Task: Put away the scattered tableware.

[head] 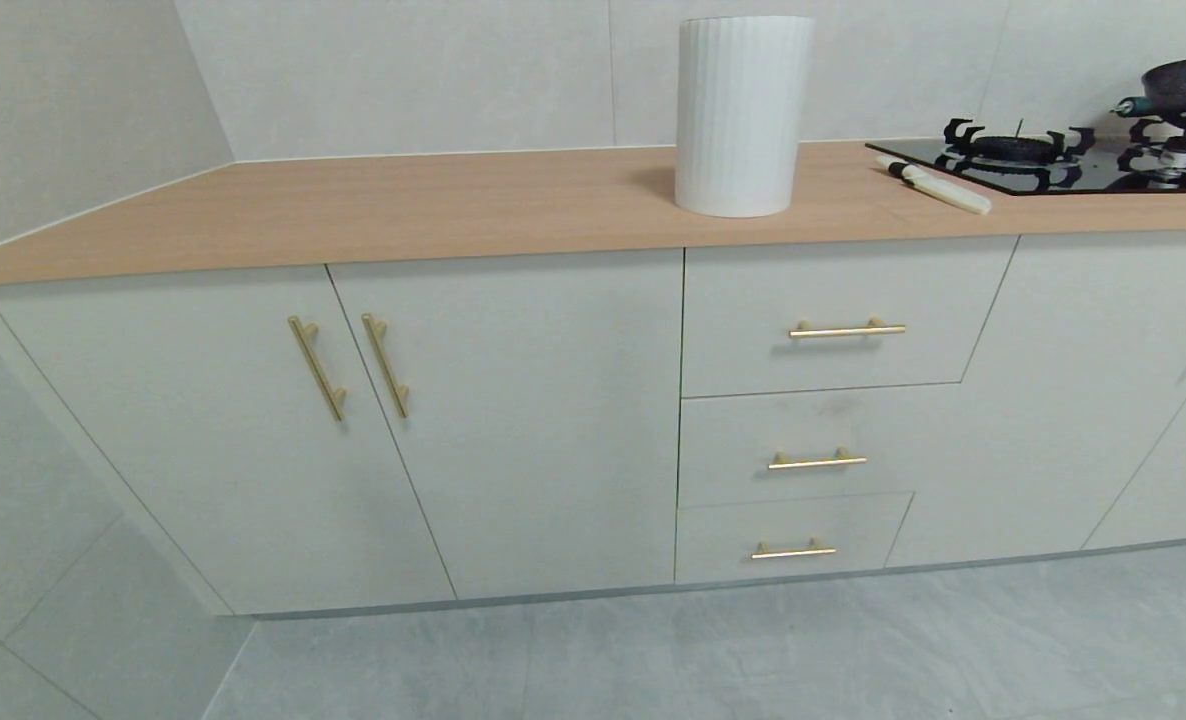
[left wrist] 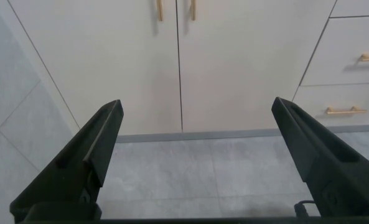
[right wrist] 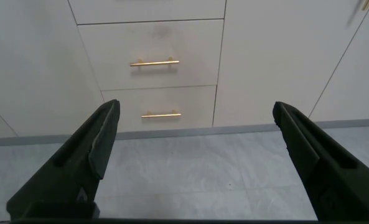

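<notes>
Pale knife (head: pixel 933 185) near the countertop (head: pixel 403 210) front edge, beside the hob (head: pixel 1043 165) (white ribbed canister (head: pixel 743 115) close by), left pincer (left wrist: pixel 196 104) and right pincer (right wrist: pixel 196 106) spread wide, empty, low before the cabinets (head: pixel 513 420), well below it

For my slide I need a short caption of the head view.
White ribbed container and a white utensil on the wooden counter beside the gas hob, above three shut drawers.
</notes>
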Controlling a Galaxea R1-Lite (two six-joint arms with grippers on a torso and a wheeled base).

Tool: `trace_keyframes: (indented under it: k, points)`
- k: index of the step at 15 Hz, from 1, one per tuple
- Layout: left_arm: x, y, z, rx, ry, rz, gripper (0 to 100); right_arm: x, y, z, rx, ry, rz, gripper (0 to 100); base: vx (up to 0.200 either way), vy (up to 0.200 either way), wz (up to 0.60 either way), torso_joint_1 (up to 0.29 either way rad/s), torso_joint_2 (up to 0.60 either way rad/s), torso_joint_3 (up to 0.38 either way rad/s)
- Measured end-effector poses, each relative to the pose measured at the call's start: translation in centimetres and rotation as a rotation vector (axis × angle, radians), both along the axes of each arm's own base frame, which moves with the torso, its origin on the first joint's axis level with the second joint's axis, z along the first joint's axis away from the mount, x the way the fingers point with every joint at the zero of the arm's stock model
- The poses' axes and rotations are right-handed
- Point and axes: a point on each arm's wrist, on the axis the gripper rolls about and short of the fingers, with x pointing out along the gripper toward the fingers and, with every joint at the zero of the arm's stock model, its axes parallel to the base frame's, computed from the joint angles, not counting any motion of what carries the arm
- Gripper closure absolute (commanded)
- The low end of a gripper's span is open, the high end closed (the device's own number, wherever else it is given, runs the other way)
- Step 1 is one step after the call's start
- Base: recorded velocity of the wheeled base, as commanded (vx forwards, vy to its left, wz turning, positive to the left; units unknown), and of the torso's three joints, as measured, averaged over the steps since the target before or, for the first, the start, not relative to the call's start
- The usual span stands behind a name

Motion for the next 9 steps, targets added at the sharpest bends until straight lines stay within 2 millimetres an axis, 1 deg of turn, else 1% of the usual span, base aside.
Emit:
trace_keyframes:
  k: [9]
  points:
    - [0.0,0.0,0.0,0.0,0.0,0.0,0,0.01,0.0,0.0,-0.001,0.001,0.001,0,0.2,0.0,0.0,0.002,0.0,0.001]
